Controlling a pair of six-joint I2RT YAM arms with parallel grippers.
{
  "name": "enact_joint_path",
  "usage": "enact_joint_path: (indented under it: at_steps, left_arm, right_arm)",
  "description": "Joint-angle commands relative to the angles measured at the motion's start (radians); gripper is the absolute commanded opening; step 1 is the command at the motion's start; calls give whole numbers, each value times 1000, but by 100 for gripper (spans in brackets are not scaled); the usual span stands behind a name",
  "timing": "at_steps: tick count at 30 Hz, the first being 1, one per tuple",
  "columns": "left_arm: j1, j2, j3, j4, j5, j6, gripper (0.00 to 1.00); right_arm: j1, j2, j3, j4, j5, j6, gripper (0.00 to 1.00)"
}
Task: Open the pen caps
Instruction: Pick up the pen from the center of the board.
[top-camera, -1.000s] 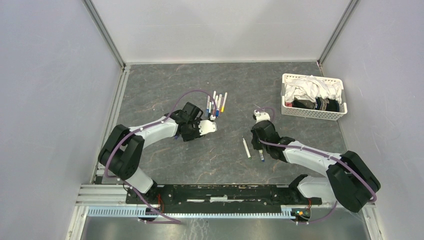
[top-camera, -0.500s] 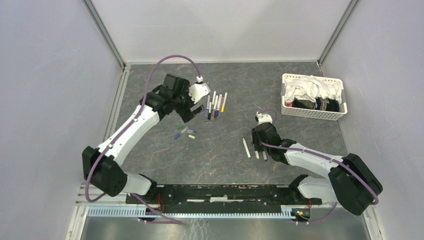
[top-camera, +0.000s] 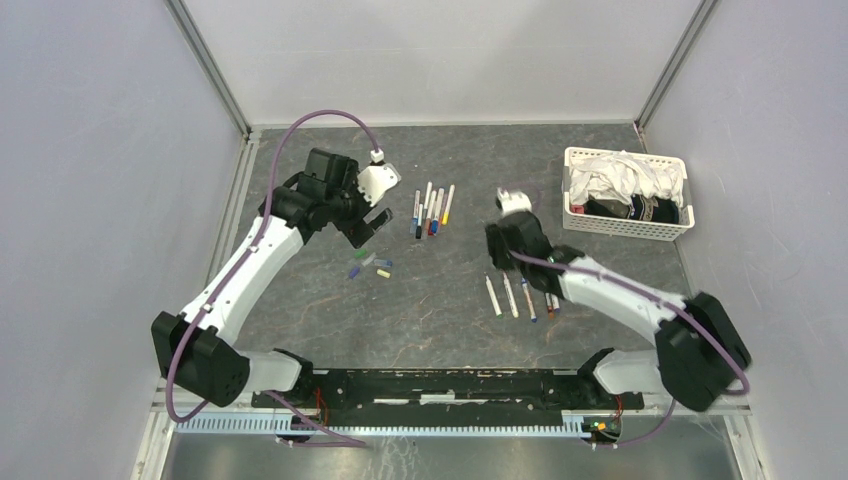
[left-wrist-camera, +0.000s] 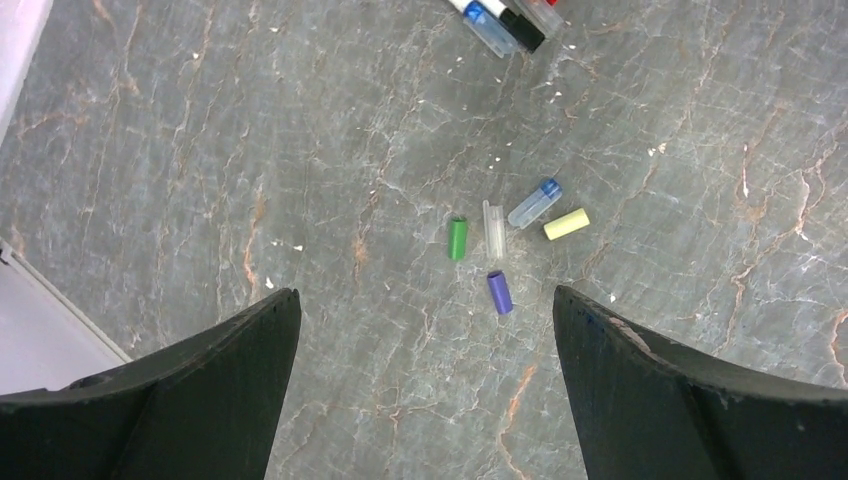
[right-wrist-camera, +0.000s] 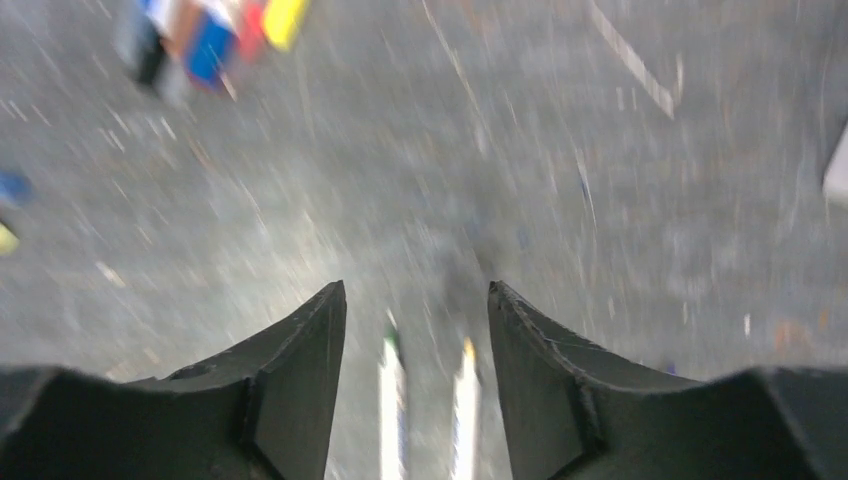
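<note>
Both arms have shifted within the last second. The left arm (top-camera: 250, 262) has swung up and back toward the far left, uncovering the loose caps it was bent over. The right arm (top-camera: 610, 295) has drawn away from the row of open pens toward the middle of the table (top-camera: 440, 335).

Table: dark grey, stone-veined. Basket (top-camera: 620, 228): white, slatted, at the far right, filled with white and dark cloth (top-camera: 625, 178).

Left gripper (left-wrist-camera: 424, 305): jaws spread wide, nothing between them, raised above the table. Right gripper (right-wrist-camera: 415, 292): jaws moderately parted, empty; this wrist view is blurred by motion.

Capped pens (top-camera: 432, 208): a small bundle lying side by side, white barrels with blue, black, red and yellow ends, just to the right of the left gripper and apart from it.

Open pens (top-camera: 520, 298): several white barrels in a loose row, roughly parallel, on the near side of the right gripper. Two of them show at the bottom of the right wrist view, in the gap between the fingers and untouched.

Caps (top-camera: 368, 266): a tight scatter on the table under the left gripper and clear of both fingers. In the left wrist view they are a green cap (left-wrist-camera: 457, 239), a clear cap (left-wrist-camera: 493, 229) just beside it, a blue-tipped clear cap (left-wrist-camera: 534, 203), a yellow cap (left-wrist-camera: 566, 224) and a purple cap (left-wrist-camera: 499, 292). All are stubby cylinders lying on their sides.
</note>
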Motion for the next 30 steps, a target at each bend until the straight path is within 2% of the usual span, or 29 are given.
enact_joint_path:
  at_steps: [1, 6, 13, 30]
  left_arm:
    - [77, -73, -3, 24, 57, -75, 100]
    - [123, -72, -6, -21, 109, -81, 100]
    - [125, -135, -81, -17, 152, -63, 100]
    - [125, -182, -119, -43, 175, -53, 100]
  right_arm:
    - [-3, 245, 314, -13, 27, -29, 60]
    - [-34, 565, 664, -91, 10, -8, 54]
    - [-78, 805, 918, -119, -35, 28, 41]
    - [-111, 980, 1034, -159, -70, 58, 40]
